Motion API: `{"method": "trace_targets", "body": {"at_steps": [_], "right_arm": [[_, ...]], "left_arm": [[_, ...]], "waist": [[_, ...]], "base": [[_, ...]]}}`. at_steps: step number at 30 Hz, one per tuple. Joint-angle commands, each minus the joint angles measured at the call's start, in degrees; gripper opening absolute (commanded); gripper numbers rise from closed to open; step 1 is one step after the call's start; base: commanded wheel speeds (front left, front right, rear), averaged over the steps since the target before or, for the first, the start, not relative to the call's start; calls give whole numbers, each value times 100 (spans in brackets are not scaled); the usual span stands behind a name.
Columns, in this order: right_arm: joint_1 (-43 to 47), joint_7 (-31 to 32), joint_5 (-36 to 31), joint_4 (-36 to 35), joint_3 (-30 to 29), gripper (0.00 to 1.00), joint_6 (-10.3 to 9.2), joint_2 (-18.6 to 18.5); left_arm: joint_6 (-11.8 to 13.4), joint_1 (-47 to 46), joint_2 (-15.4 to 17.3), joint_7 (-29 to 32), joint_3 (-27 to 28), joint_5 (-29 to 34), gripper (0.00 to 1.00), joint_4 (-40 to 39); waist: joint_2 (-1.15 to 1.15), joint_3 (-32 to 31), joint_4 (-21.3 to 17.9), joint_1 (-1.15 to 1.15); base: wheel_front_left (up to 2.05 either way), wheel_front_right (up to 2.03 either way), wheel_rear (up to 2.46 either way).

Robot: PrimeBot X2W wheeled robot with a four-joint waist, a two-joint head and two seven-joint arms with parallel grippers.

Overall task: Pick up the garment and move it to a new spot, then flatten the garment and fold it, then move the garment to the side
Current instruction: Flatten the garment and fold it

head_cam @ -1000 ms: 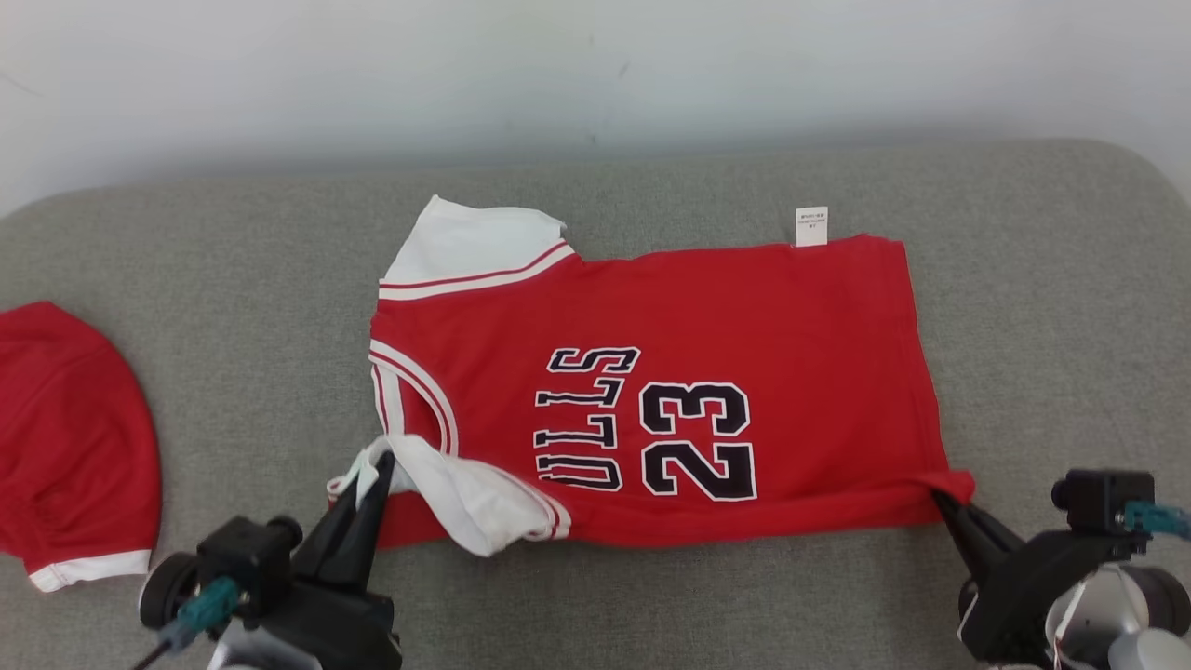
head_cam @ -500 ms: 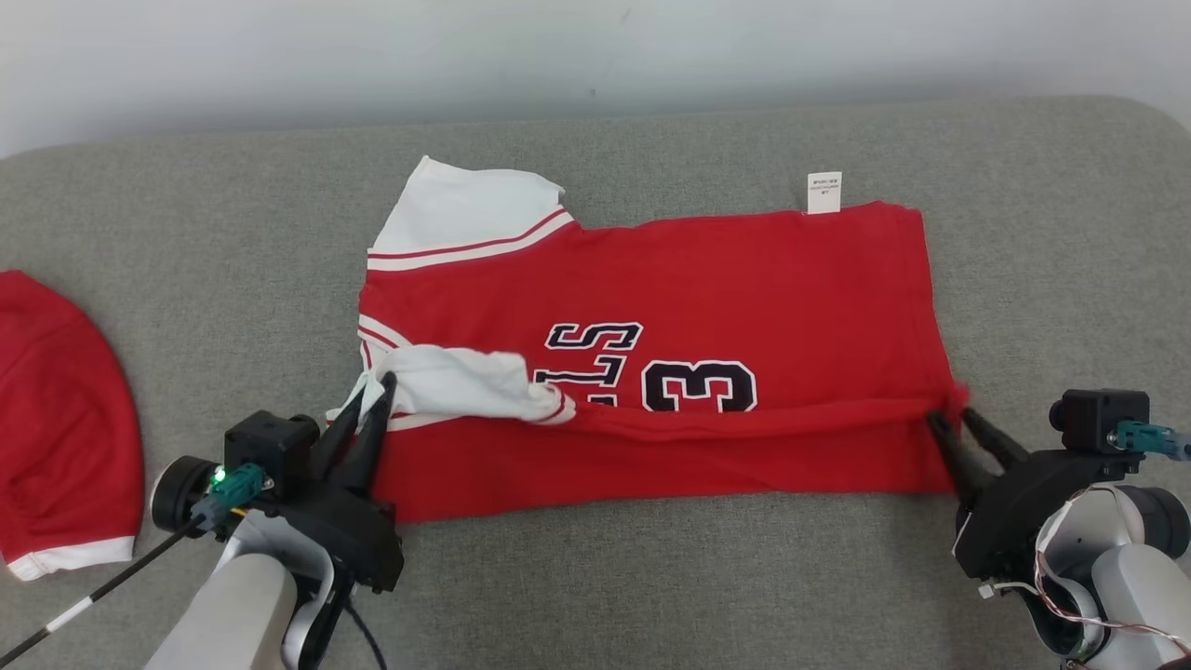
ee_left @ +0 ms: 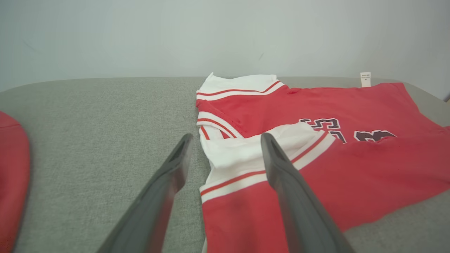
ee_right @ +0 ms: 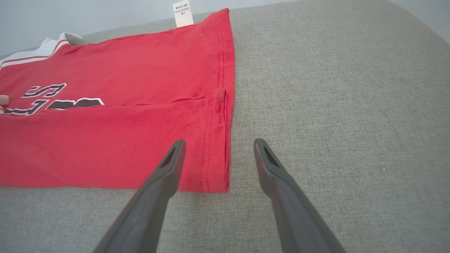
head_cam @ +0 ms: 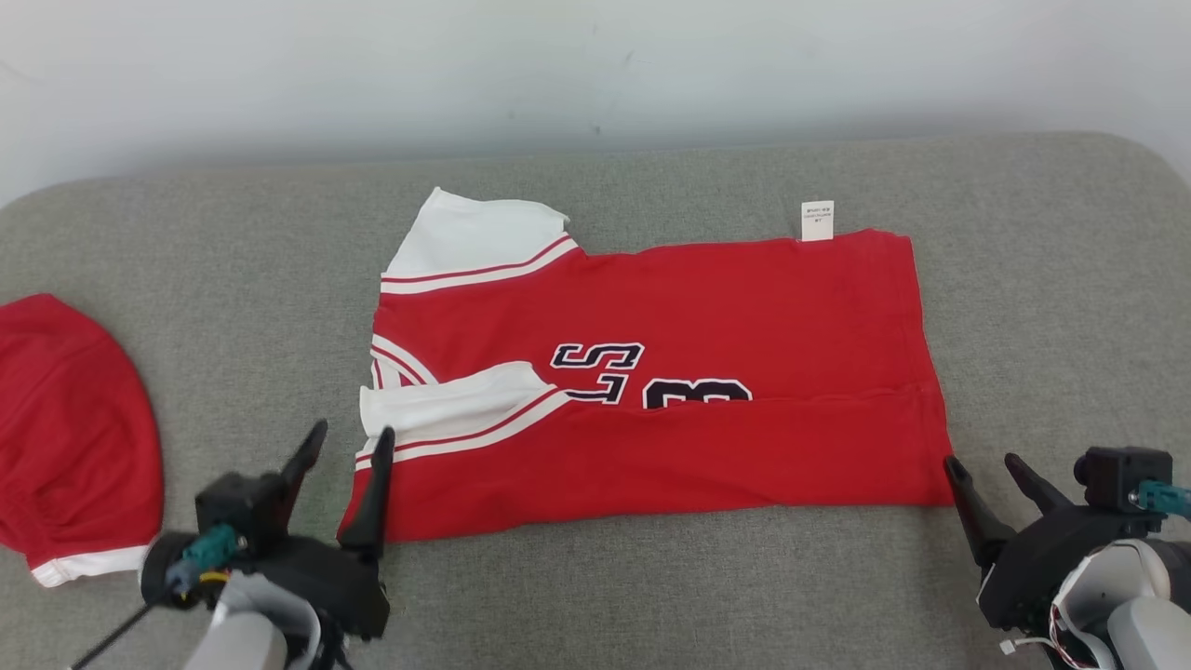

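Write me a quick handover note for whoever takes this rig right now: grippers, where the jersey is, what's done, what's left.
Left gripper: open, empty, at the sleeve-end near corner of the red basketball jersey with white sleeves.
Right gripper: open, empty, by the hem-end near corner.
Jersey lies flat on the grey padded surface; another red garment lies at the far left.
Done: near long edge folded over the black print.
Left: likely further folds, then moving it aside.
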Motion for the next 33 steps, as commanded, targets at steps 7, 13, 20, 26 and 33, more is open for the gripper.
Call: {"method": "trace_targets", "body": {"at_steps": [7,13,20,26,33], "right_arm": [[174,-194,-147,164,-99,100,-11,96],[4,-331,-254,419,-101,100,-11,231],[-277,-483,-377,876,0,100,-12,409],[-434,-703,-322,1292,165,0,-11,576],[-167,-1125,-88,1354,239,0,-12,459]], "left_arm": [[17,685,-142,-18,47,-12,100,-86],[8,745,-221,-19,65,-44,100,99],[-15,462,-298,-16,22,-108,100,593],[-65,264,-418,-16,-59,-205,0,920],[-91,712,-442,-18,132,-269,0,676]], "waist": [[0,7,84,0],[0,105,104,0],[0,239,73,0],[0,156,91,0],[0,-355,130,0]], "base": [[0,0,0],[0,0,0],[0,0,0],[0,0,0],[0,0,0]]}}
